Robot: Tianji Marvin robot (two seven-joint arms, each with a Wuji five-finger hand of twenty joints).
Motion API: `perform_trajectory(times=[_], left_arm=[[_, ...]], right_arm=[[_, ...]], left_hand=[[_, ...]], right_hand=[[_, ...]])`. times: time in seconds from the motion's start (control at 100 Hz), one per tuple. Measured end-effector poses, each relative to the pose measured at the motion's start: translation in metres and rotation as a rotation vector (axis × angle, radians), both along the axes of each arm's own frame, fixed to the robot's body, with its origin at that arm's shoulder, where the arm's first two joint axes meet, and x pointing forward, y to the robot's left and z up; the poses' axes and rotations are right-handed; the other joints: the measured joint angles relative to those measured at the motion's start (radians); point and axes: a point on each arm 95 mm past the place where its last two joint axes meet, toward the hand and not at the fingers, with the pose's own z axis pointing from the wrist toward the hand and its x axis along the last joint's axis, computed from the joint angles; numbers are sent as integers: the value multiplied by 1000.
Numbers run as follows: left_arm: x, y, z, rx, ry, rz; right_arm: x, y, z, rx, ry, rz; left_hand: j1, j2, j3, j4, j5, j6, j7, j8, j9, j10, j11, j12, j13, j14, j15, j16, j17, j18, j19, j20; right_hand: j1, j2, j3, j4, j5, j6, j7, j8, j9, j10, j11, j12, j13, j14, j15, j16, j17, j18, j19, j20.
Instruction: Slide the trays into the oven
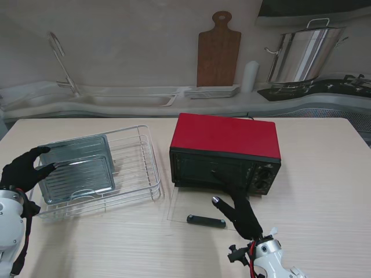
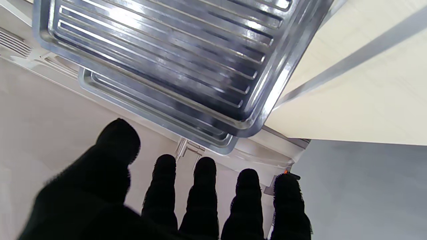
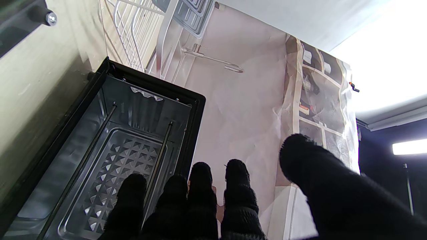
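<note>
Two ribbed metal trays (image 1: 78,168) lean in a wire dish rack (image 1: 142,174) at the table's nine o'clock, while the red oven (image 1: 226,149) sits at centre with its glass door (image 1: 200,211) dropped flat toward the robot. The left hand (image 1: 23,169), gloved in black, is by far the nearer of the two, its fingers (image 2: 203,186) spread and not visibly gripping at the trays' left edge; whether any tip touches metal cannot be told. The trays' long side runs roughly nine to three, pointing toward the oven mouth at three o'clock from the rack. The right hand (image 1: 239,214) hovers fingers loose and empty over the lowered door, well apart from the trays, its wrist view showing the oven cavity (image 3: 110,153) empty.
</note>
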Motion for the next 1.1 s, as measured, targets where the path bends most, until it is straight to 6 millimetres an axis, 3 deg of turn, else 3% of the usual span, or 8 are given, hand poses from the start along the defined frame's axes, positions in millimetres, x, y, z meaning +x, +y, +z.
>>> perform_trajectory(times=[0.37,0.6,0.74,0.83,0.89,0.97,1.1], left_arm=[[13,-1,-9,7,50,8],[14,1,-17,5,86,14],[16,4,-21,-4,99,23],[16,4,-22,-5,106,26],[16,4,-22,8,117,24],[16,4,-22,40,129,22],[17,3,-22,35,126,21]], right_arm=[[1,-2,0,3,8,-10],[1,-3,0,3,11,-10],[2,-3,0,3,12,-11],[2,-3,0,3,13,-11],[2,-3,0,3,13,-11],[2,-3,0,4,14,-11],[2,-3,0,4,14,-12]], left_hand=[[0,0,1,0,71,1,80,47,75,0,54,26,45,0,40,15,-1,0,86,-25],[0,0,1,0,83,-33,14,24,75,-1,20,24,51,0,46,15,-1,0,123,-47],[3,-1,5,0,104,-36,48,25,97,-1,19,16,54,0,54,18,-1,0,141,-50],[35,-17,53,0,114,-36,173,124,114,-14,57,39,78,1,83,41,4,0,179,-50],[98,-61,62,-28,99,-52,274,230,120,-29,90,63,92,1,105,52,13,0,208,-50],[167,-96,67,-34,88,-74,386,340,127,-43,130,96,105,2,130,73,21,3,245,-50],[252,-112,60,-39,90,-107,480,402,183,-51,174,120,164,3,175,90,42,12,307,-50]], right_hand=[[0,0,0,0,0,0,2,0,0,0,0,0,0,0,0,0,0,0,0,0],[0,0,0,0,0,1,2,0,0,0,0,0,0,0,0,0,0,0,0,0],[0,0,0,-10,0,1,2,0,0,0,0,0,0,0,0,0,0,0,0,0],[0,0,0,-10,0,1,2,0,0,0,0,0,0,0,0,0,0,0,0,0],[0,0,0,-10,0,1,2,0,0,0,0,0,0,0,0,0,0,0,0,0],[0,0,0,-10,0,1,2,0,-1,0,0,0,-12,0,-7,0,0,0,0,0],[0,0,0,-10,0,1,3,0,-1,0,0,0,-12,0,-7,0,0,0,0,0]])
